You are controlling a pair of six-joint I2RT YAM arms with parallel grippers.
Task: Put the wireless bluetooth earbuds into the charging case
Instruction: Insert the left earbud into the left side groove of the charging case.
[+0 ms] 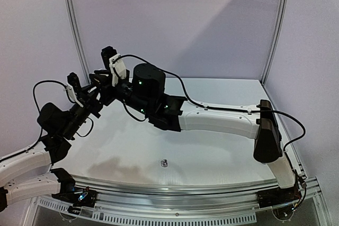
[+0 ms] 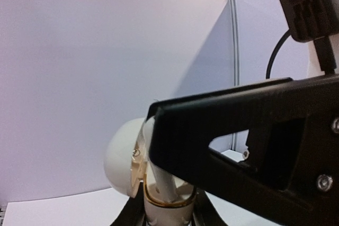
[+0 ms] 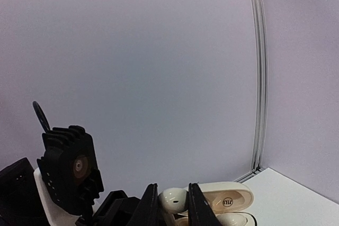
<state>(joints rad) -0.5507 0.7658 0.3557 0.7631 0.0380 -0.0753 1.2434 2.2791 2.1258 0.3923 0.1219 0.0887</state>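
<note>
1. the case (image 2: 164, 211) is white with a gold rim, and its lid (image 2: 121, 160) is swung open. it sits in the left hand (image 2: 165, 220), which is clenched on its lower part.
2. a white earbud (image 3: 174, 199) is pinched between the fingers of the right hand (image 3: 174, 209). in the left wrist view its stem points down into the open mouth of the case; i cannot tell whether it is fully seated.
3. the right hand's dark finger hides the rest of the case's inside.
4. a small grey metal fitting sits alone on the desk (image 1: 222, 157), near the front middle and well apart from both hands.
5. both hands meet in the air over the back left of the desk, near the left wall (image 1: 32, 35).
6. white desk surface spreads to the right and front of them. walls close the back and sides, and a metal rail (image 1: 201, 189) runs along the front edge.
</note>
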